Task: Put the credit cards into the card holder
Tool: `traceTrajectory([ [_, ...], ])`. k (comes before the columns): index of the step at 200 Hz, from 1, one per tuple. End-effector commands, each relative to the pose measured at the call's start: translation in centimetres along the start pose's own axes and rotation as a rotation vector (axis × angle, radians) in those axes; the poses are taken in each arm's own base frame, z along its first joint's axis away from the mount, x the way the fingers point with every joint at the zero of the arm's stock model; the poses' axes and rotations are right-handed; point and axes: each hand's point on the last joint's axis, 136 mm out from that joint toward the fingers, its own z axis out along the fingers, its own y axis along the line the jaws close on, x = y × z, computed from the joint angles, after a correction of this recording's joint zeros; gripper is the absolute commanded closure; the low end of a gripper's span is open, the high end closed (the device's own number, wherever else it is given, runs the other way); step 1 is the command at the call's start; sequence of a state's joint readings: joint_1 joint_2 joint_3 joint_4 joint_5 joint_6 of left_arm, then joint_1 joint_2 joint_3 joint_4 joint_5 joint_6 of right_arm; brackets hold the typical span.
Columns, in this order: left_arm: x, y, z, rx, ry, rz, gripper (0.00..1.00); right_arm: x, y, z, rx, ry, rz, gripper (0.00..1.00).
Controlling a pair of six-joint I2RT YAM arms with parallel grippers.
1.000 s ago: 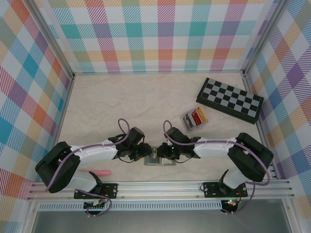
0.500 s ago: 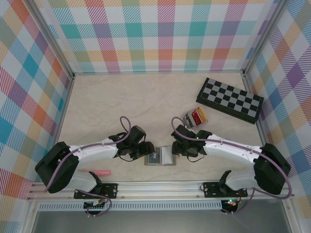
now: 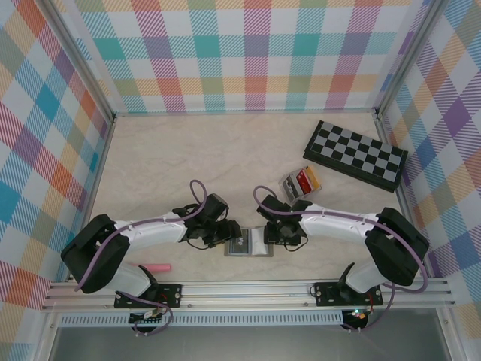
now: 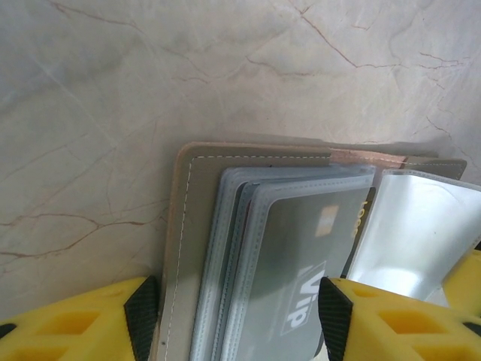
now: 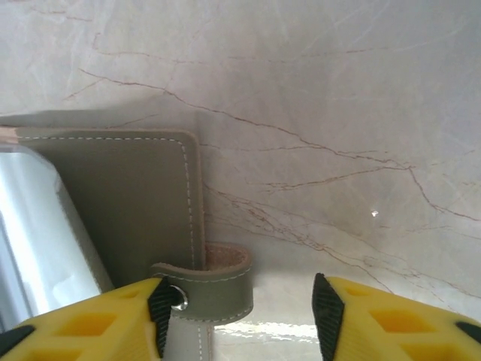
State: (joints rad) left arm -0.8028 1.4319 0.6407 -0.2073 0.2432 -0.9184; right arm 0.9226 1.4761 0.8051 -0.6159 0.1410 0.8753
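At the far left of the desk (image 3: pixel 188 158), beside the left arm's base, a small pink object (image 3: pixel 158 267) is seen lying flat. The left tool (image 3: pixel 224 235) is placed at the left side of the card holder (image 3: pixel 252 244), which is laid open near the middle of the desk's near edge, between the two tools.

From the left wrist, the left tool (image 4: pixel 234 301) is seen with its jaws apart, one yellow finger on each side of the left leaf of the card holder (image 4: pixel 180 226). The black pads are set right against the stitched cover edge and the clear sleeves (image 4: pixel 225 256). Whether the leaf is squeezed cannot be told. A grey card (image 4: pixel 301 263) marked "VIP" is lodged in the uppermost sleeve.

The right tool (image 3: pixel 273 235) is placed at the holder's right side. From the right wrist, the right tool (image 5: pixel 240 308) is seen spread open, with nothing clasped. The strap (image 5: pixel 218 289) of the card holder (image 5: pixel 128 188) is found just beside the left pad, its stud (image 5: pixel 179 297) next to that pad, and bare desk is seen across the rest of the gap.

Further right and farther back, well apart from the holder, credit cards (image 3: pixel 307 179) in red and yellow-tan are kept in a small tray (image 3: pixel 288 189). A chequered board (image 3: pixel 355 154) is laid at a slant beyond it.
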Motion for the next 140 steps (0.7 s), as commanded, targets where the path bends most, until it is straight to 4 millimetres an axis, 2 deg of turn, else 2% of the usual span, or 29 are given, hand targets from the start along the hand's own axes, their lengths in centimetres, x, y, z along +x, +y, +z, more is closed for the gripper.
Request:
traceTrajectory([
  [1,-0.2,-1.0,-0.2,0.014,0.002,0.024,0.4,-1.1,1.5,-1.8,-0.06,-0.039,-0.006,0.41],
  [23,-0.2,-0.5,-0.2,-0.006,-0.004,0.022,0.4,-1.4,2.0,-2.3,-0.108,-0.077,-0.013,0.37],
  [43,-0.2,-0.4,-0.3,-0.013,-0.008,0.021,0.4,-0.7,2.6,-1.7,-0.137,-0.043,-0.018,0.34],
  [83,-0.2,-0.4,-0.1,-0.011,-0.005,0.021,0.4,0.1,0.3,0.3,0.034,0.024,0.009,0.37],
  [140,0.1,-1.5,-0.3,0.044,0.015,0.03,0.46,0.4,-1.1,0.2,0.046,-0.014,0.058,0.73],
])
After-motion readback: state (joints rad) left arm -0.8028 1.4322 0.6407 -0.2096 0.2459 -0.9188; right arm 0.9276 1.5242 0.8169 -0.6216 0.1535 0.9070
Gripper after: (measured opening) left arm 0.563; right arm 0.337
